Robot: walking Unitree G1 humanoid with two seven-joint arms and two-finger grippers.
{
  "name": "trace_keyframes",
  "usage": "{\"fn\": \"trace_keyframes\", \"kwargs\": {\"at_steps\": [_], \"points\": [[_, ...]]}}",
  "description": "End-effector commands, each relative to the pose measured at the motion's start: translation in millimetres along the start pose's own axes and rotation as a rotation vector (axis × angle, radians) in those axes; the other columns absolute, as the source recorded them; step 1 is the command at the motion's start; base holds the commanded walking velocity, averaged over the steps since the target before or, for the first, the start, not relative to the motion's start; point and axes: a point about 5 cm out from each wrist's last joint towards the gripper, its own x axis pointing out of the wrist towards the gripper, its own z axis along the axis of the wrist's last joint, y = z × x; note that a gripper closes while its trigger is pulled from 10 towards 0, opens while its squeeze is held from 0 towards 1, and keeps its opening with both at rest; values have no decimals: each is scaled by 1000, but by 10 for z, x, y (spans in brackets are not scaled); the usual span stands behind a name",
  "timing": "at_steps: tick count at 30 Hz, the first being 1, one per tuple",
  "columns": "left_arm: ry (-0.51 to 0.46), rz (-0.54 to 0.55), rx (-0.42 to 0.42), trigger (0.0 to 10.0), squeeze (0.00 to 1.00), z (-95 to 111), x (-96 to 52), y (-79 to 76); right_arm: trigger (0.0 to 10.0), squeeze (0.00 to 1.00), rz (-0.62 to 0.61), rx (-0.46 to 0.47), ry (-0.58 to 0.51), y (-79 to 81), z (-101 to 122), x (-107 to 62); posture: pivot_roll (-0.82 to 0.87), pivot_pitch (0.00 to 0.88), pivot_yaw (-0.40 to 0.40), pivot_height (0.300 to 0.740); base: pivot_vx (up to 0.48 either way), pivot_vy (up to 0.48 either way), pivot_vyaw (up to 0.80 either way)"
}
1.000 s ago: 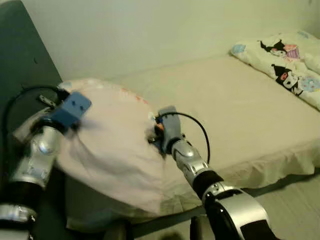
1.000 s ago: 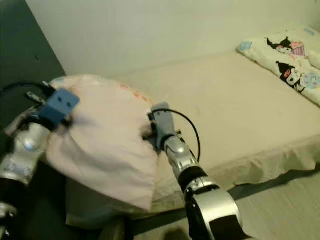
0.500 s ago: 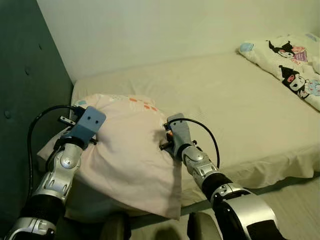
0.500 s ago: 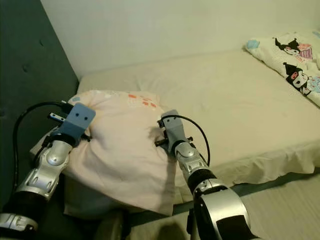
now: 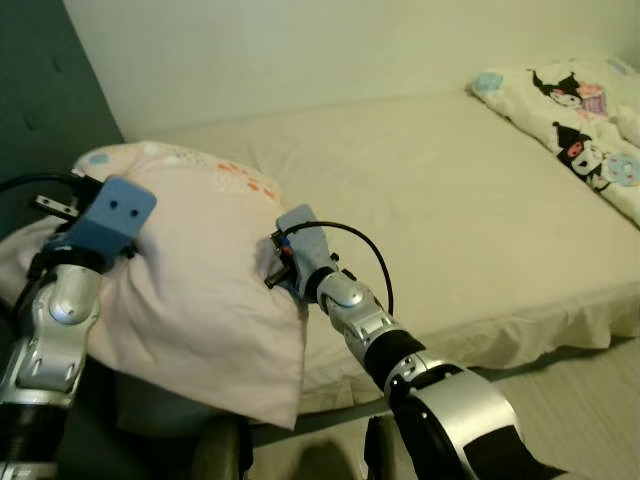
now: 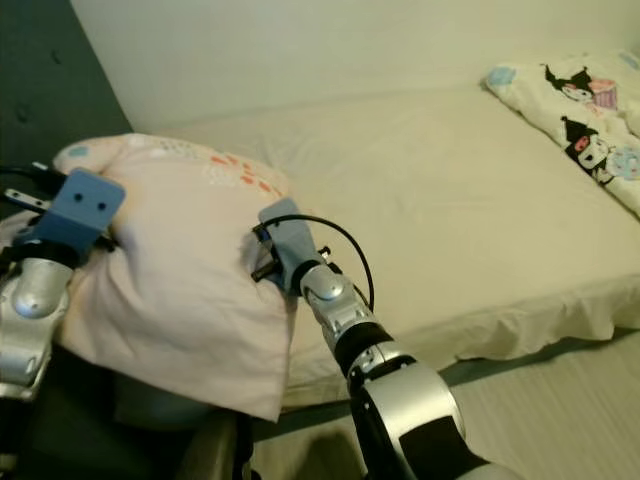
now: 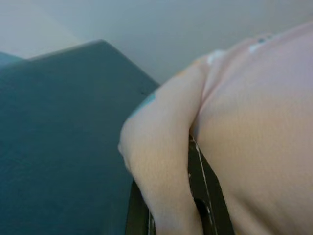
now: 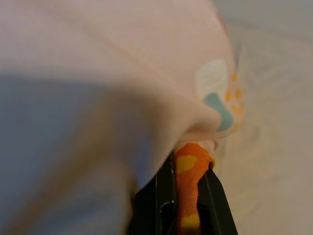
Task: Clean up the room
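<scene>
A pale pink pillow (image 5: 190, 280) with small coloured prints hangs over the near left corner of the bed (image 5: 450, 200), held from both sides. My left gripper (image 7: 193, 191) is shut on a fold of the pillow at its left edge, under the blue wrist block (image 5: 112, 215). My right gripper (image 8: 188, 196) is shut on the pillow's right edge, its black fingers (image 8: 164, 196) pinching an orange, yellow-dotted strip of cloth. In the eye views the right gripper (image 5: 272, 268) is pressed into the pillow's side.
A beige mattress fills the middle. A cartoon-print quilt (image 5: 585, 120) lies at its far right. A dark teal headboard (image 5: 40, 100) stands at the left, close to my left arm. Pale floor (image 5: 590, 410) runs along the bed's front edge.
The camera has swung. Both grippers keep their hold. The pillow sits slightly higher in view against the bed's left corner than half a second ago, with the arms lowered and shifted left.
</scene>
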Motion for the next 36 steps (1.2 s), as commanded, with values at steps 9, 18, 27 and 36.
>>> {"fn": "trace_keyframes", "kwargs": {"at_steps": [9,18,27,36], "points": [[-100,246,77,10000,0,281,203,539,10000,0,-53,161,-151,-203,636,139,197,238,-73,610,0,0,0],[-23,-22,-33,10000,0,257,-217,-177,10000,0,20,47,303,17,-464,-127,209,252,-75,610,0,0,0],[13,-59,-79,10000,0,258,-263,-254,10000,0,-26,76,362,-45,-663,-236,209,255,-69,610,0,0,0],[57,-202,-222,10000,0,288,-467,-449,10000,0,-98,-47,376,-218,-690,-290,207,253,-74,610,0,0,0]]}}
